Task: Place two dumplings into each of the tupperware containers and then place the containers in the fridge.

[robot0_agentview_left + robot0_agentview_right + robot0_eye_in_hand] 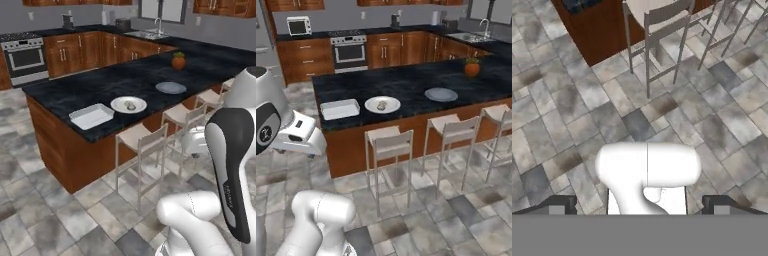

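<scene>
One pale tupperware container (91,116) (340,108) lies lidless and empty near the end of the black island counter (75,90) (406,80). Beside it two dumplings rest on a round pale plate (117,105) (370,105). My gripper (639,207) hangs open over the tiled floor, well short of the counter, with nothing between its dark fingertips (557,205). The white hand (300,134) sits low, left of the island. A grey strip at the top left edge looks like the fridge (260,35).
A grey-blue plate (171,88) (441,94) and an orange pot (178,61) (472,67) stand farther along the island. Bar stools (140,140) (388,142) (657,15) line its near side. A stove (349,52), microwave (298,25) and sink (147,34) are on the back wall.
</scene>
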